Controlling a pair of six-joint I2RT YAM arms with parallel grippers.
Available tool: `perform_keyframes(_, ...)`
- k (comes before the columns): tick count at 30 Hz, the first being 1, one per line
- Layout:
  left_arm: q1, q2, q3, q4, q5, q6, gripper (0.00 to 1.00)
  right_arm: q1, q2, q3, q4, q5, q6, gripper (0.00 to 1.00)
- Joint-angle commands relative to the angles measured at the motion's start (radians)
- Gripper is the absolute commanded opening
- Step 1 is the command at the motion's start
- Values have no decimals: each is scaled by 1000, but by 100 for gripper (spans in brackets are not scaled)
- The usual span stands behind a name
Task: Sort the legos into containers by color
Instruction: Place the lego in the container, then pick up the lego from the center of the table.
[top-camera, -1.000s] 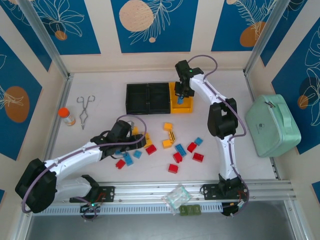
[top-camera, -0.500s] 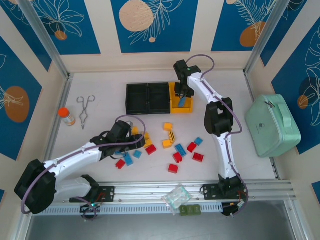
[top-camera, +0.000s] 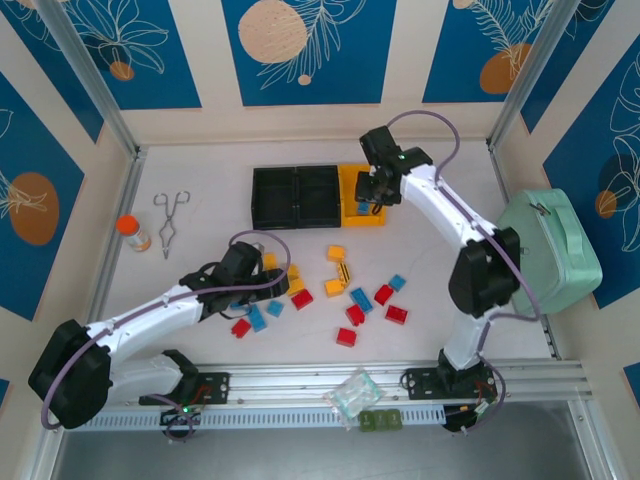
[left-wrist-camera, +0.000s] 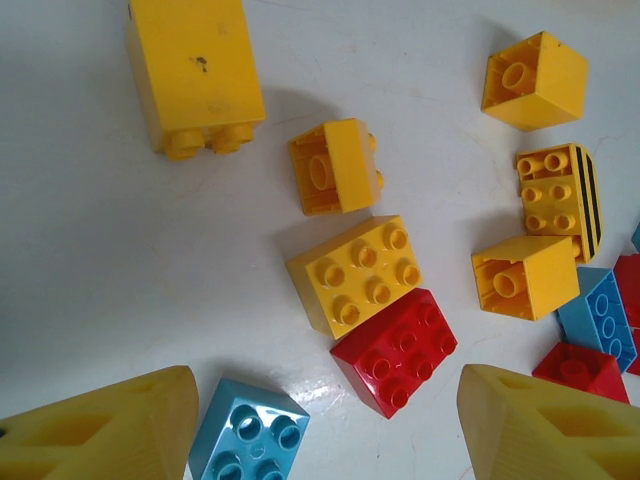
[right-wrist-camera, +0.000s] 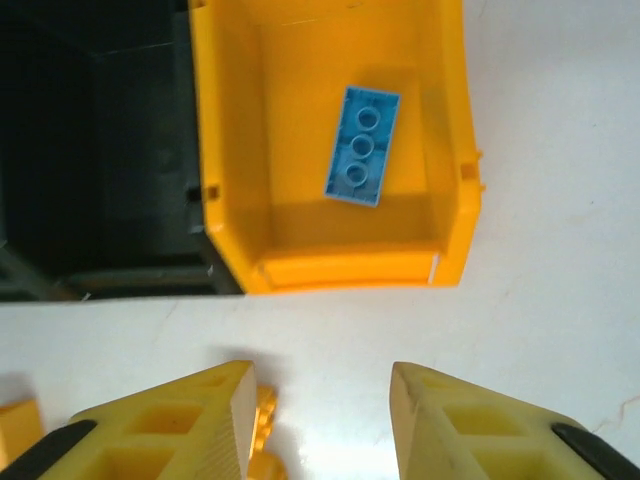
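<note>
Three joined containers stand at the table's back: two black bins (top-camera: 296, 172) and a yellow bin (top-camera: 370, 223). My right gripper (top-camera: 372, 200) hovers over the yellow bin's (right-wrist-camera: 345, 270) near side, open, nothing between its fingers. A blue lego (right-wrist-camera: 362, 145) lies flat inside that bin. My left gripper (top-camera: 265, 287) is open low over the loose legos. In the left wrist view a red lego (left-wrist-camera: 395, 350) lies between the fingers of the left gripper (left-wrist-camera: 330, 425), a light-blue lego (left-wrist-camera: 250, 435) sits by the left finger, and a yellow lego (left-wrist-camera: 355, 272) touches the red one.
Red, blue and yellow legos (top-camera: 360, 298) are scattered mid-table. A mint-green case (top-camera: 545, 250) sits at the right, metal tongs (top-camera: 170, 220) and an orange-capped bottle (top-camera: 133, 232) at the left. A clear bag (top-camera: 352, 395) lies on the front rail.
My right gripper opened and the blue lego it held now lies in the yellow bin; the right arm's elbow swung to the right. The left arm has barely moved.
</note>
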Motion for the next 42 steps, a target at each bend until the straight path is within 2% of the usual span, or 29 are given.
perform_keyframes(1, -10, 16, 40, -33, -11, 39, 69, 3, -82, -127, 48, -57, 30, 45)
perform_keyframes(6, -11, 49, 68, -13, 67, 106, 69, 19, -216, -314, 57, -83, 67, 46)
perform_keyframes(10, -13, 75, 91, 6, 133, 163, 69, 43, -298, -432, 27, -22, 119, 56)
perform_keyframes(15, -30, 98, 107, 46, 183, 194, 70, 39, -366, -581, 45, -105, 231, 60)
perform_keyframes(23, -107, 148, 169, -11, 116, 247, 70, 66, -342, -716, 54, -145, 370, 61)
perform_keyframes(34, -129, 173, 157, 10, 94, 226, 70, 85, -262, -755, 85, -142, 441, 60)
perform_keyframes(42, -131, 169, 136, 19, 83, 211, 70, 94, -214, -753, 129, -146, 442, 47)
